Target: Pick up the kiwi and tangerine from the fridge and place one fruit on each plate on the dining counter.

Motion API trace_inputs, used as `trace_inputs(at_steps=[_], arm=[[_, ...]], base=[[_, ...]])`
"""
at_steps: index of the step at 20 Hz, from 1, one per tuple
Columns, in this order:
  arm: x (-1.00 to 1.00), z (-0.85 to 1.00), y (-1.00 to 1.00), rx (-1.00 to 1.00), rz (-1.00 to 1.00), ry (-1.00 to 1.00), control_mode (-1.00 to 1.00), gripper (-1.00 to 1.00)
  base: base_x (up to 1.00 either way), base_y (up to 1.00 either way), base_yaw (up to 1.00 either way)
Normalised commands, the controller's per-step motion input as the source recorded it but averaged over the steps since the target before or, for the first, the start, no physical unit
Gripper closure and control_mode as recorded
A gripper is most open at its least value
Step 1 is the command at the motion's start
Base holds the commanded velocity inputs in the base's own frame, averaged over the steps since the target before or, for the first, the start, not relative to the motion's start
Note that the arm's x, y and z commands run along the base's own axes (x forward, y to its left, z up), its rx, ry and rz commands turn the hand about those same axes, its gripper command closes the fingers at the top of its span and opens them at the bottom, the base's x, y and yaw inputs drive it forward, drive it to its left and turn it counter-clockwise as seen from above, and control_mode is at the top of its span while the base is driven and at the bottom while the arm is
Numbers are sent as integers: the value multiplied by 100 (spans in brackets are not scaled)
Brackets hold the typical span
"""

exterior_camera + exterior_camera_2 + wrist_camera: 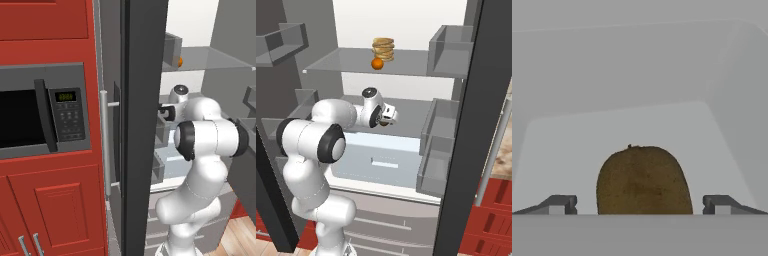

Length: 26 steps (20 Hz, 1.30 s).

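My gripper (640,205) is spread wide with one fuzzy brown, egg-shaped kiwi (643,181) between its two fingertips, untouched, on the fridge's (406,75) middle shelf, while one orange tangerine (376,63) sits on the shelf above beside a pancake stack (383,49).

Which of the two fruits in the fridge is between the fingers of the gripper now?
The kiwi, the brown fruit: it sits between the open gripper fingertips on the middle shelf. The orange tangerine rests on the shelf above, beside a stack of food.

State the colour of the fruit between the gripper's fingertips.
The kiwi is brownish-green with a dull, mottled skin, seen best in the hand view between the open gripper.
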Motion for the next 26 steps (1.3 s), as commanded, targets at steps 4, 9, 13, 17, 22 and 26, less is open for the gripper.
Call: trace_inputs(at_steps=[4, 9, 13, 17, 22, 26], arm=[[17, -7, -7, 0, 0, 0, -100, -100], [2, -2, -1, 1, 0, 1, -100, 100], [1, 7, 1, 0, 0, 2, -100, 100], [-27, 66, 0, 0, 0, -1, -100, 100], [-82, 95, 9, 0, 4, -1, -100, 100], [-100, 66, 18, 0, 1, 0, -100, 100]], base=[[0, 0, 0], [0, 0, 0], [0, 0, 0], [0, 0, 0], [0, 0, 0], [0, 0, 0]])
